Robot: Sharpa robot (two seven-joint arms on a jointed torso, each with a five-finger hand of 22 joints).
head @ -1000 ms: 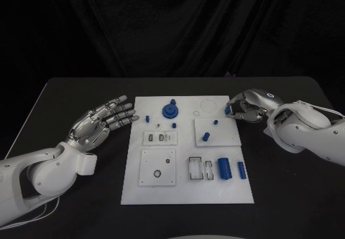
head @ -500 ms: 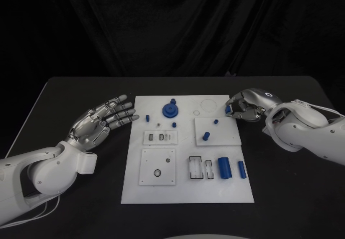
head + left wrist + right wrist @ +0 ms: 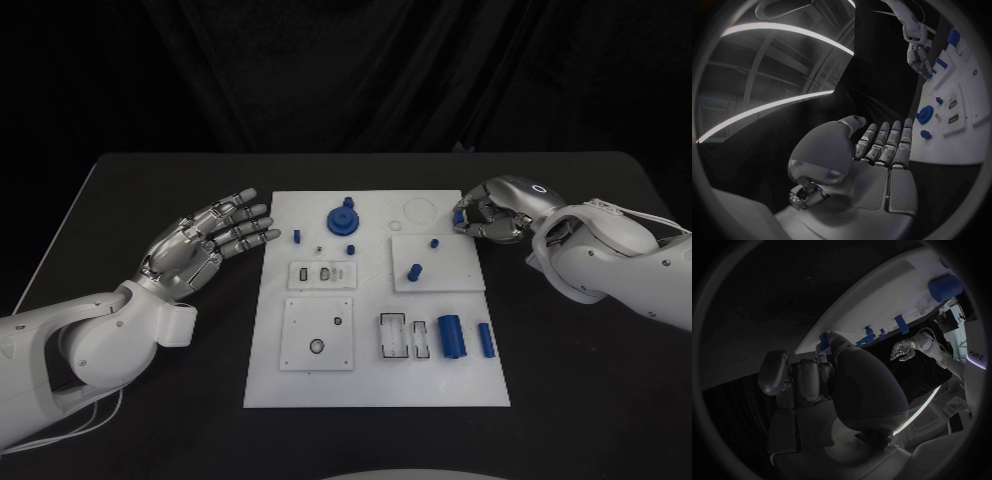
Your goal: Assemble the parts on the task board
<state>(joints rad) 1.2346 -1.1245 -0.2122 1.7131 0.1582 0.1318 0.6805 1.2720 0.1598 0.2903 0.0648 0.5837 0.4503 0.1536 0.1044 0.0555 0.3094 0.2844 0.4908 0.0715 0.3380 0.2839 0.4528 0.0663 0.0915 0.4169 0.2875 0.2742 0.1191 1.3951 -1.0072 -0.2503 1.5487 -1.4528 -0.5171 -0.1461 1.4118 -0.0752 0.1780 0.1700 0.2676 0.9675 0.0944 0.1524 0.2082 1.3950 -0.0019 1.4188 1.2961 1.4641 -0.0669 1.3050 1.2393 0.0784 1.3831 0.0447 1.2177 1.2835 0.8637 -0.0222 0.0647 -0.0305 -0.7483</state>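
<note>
White task board flat in the middle of the black table. On it: blue round gear-like part near the far edge, small blue peg to its left, another peg standing on a raised square plate, two blue cylinders lying beside open rectangular slots. Left hand hovering off the board's left edge, palm inward, fingers spread, holding nothing. Right hand at the board's far right corner, fingers curled around a small blue part.
</note>
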